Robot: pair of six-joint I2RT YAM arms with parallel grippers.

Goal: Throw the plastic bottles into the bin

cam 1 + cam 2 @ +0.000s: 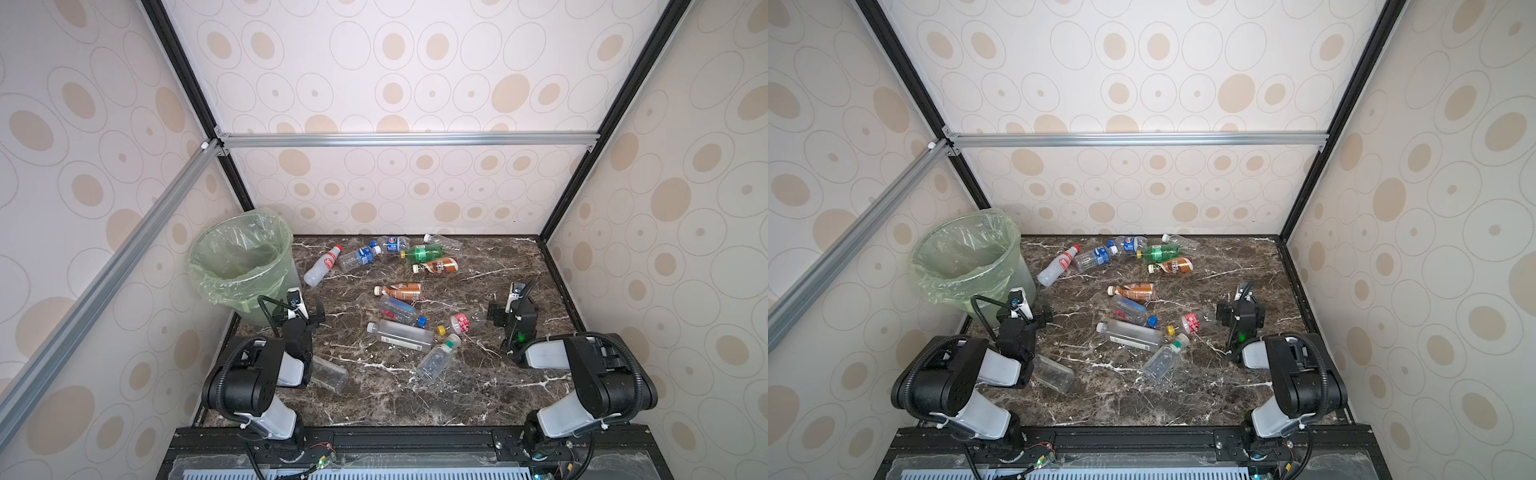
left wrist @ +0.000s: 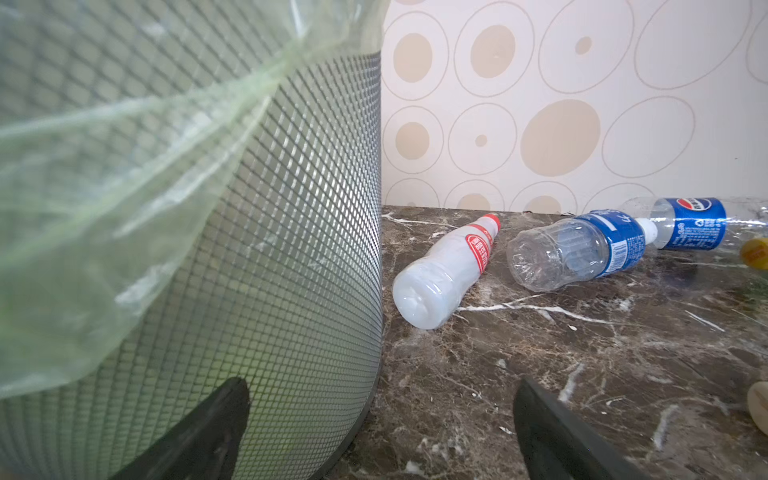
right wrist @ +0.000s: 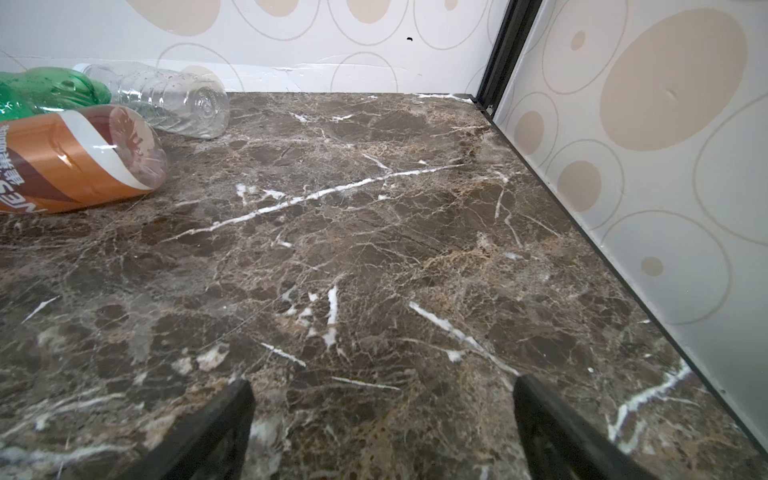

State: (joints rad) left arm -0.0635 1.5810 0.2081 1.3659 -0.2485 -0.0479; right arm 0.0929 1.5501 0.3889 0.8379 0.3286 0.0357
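Wide shot first: the dark brown marble tabletop [image 1: 415,399] fills the booth floor, and on it stands the round grey-green mesh-patterned bin [image 1: 249,313], a crinkly light green bag [image 1: 216,286] folded over its rim. The left claw [image 2: 380,388] is right up by it, and the bin's wall sits just ahead of one finger [image 2: 224,415], too close to say whether they touch. That claw gapes wide with nothing in it. Ahead of it, just past the bin's wall, the white plastic bottle with red cap and red label [image 2: 449,270] lies on its side, base toward the claw. Further out, away from the bin, lies a clear bottle with a blue label [image 2: 582,249]. Over to the right claw [image 3: 382,386]: it is spread wide too, empty, low over bare marble. Ahead of it, off toward the left arm's side, lies the brown-labelled bottle [image 3: 70,162], with the green bottle [image 3: 45,89] beyond it and a clear unlabelled bottle [image 3: 166,99] by the back wall. A red-labelled bottle with a yellow cap [image 1: 459,323] lies near this claw's inner side. Every bottle in view lies on the marble, outside the bin.
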